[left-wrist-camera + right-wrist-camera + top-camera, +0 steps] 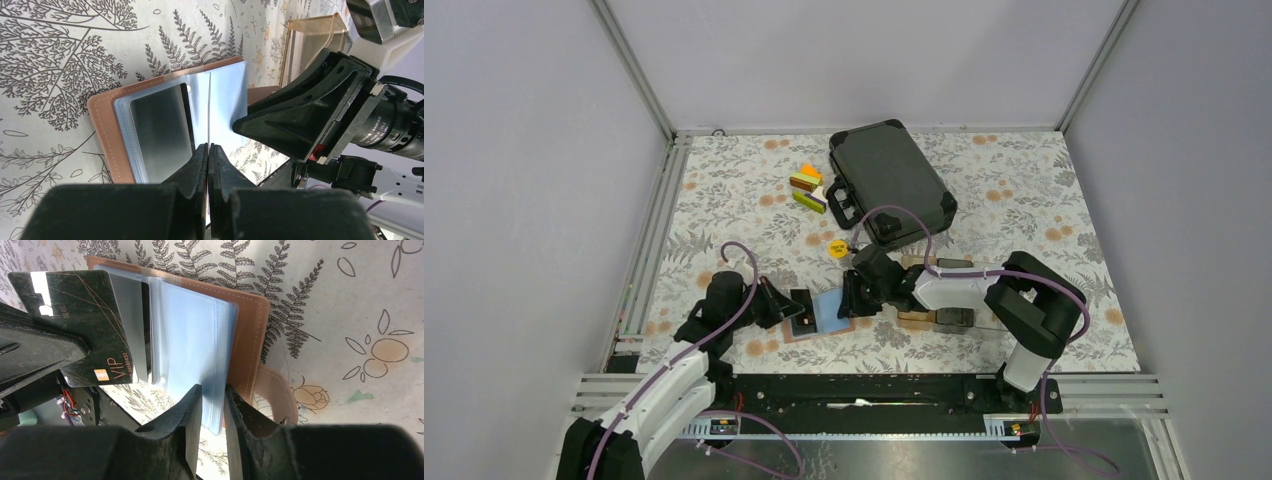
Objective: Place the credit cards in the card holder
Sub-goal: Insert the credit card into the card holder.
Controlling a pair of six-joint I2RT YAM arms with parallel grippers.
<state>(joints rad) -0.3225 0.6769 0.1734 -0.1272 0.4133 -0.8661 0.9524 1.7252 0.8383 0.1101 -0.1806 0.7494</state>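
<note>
**Floral-cloth table, walled on three sides: both grippers met at the card holder by the near edge**

Grey walls are set close along the left, far and right edges of the table (1024,200), and metal rails are fixed along its left and near edges. Bare cloth is seen in a strip down the left edge and across the far right corner. The middle of the far edge is taken up by a black hard case (889,185). Coloured blocks (807,188) are grouped just beside its left end, and a yellow disc (836,249) lies on the near side of it. A clear tray (312,30) is partly covered by the right forearm.

The card holder (247,325) is laid open like a book near the near edge, somewhat left of the middle, with the salmon cover down and the blue-grey pockets up. A grey card (160,132) is seen inside the pocket of one page.

The left arm is stretched low from the near left corner, forward and toward the middle. The left gripper (208,150) is pressed closed on a dark card (95,325) marked "VIP". This card is held over the holder's edge beside the filled pocket; whether it touches the pocket cannot be told.

The right arm is folded, with its elbow raised near the right edge and its white forearm laid leftward across the tray. The right gripper (214,390) is narrowed, with one finger set on either side of the free edge of a blue-grey pocket leaf. A slim gap is seen between the jaws, and whether the leaf is pinched cannot be told.
</note>
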